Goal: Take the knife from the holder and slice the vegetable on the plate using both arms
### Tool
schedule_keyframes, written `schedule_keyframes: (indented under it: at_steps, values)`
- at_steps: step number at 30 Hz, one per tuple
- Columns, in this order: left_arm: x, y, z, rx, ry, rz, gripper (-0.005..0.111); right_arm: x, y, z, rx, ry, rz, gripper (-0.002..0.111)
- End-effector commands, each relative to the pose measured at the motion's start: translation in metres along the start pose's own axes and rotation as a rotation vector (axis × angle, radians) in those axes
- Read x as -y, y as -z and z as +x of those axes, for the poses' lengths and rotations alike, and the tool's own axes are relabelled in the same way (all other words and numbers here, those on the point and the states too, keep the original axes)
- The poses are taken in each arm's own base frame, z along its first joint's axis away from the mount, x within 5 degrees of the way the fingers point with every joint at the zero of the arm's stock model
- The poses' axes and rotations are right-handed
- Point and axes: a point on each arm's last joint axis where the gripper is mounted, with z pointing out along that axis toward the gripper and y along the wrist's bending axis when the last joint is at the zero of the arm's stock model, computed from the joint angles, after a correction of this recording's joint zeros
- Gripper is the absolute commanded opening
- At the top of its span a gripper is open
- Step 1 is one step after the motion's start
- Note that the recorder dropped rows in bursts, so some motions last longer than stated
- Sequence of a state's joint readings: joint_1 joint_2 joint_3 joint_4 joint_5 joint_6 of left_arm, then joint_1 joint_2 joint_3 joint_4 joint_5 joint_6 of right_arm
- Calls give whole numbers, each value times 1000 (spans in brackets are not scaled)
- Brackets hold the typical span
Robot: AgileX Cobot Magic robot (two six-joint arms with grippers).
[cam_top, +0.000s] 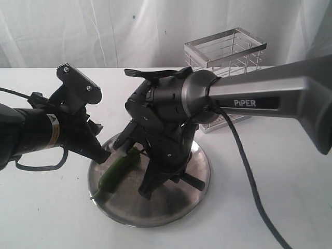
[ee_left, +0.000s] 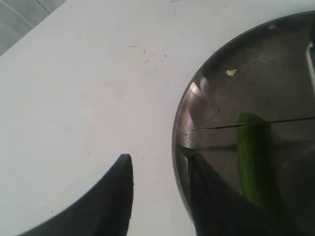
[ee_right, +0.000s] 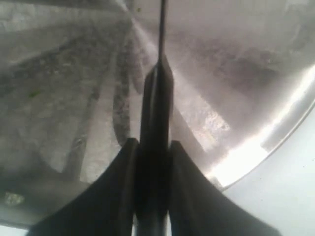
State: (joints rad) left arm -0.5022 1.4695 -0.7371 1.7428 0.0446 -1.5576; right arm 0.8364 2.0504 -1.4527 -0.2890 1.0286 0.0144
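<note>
The green vegetable lies on the left part of the steel plate. My right gripper reaches down over the plate's middle and is shut on the knife's black handle. The thin blade shows edge-on over the plate. In the left wrist view the blade is a fine line across the vegetable. My left gripper is open at the plate's left rim, with one finger over the table and the other inside the rim, beside the vegetable. The wire holder stands behind.
A thick grey arm link marked PIPER stretches over the right side, and its black cable trails across the white table. Small green scraps lie on the plate. A white curtain hangs at the back.
</note>
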Motion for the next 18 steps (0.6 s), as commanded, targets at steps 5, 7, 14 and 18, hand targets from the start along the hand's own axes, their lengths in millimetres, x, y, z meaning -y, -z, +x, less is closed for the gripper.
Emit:
schedule_keyframes:
  at_steps: [5,7,14,18]
  values:
    - [-2,1,-2,7,16,-12,42,2,0,4,-49,1,-22,0]
    - [-2,1,-2,7,16,-12,42,2,0,5,-53,4,-24,0]
    - [-2,1,-2,7,16,-12,42,1,1,11,-119,11,-37,0]
    - [-2,1,-2,7,16,-12,42,-2,1,13,-138,15,-64,0]
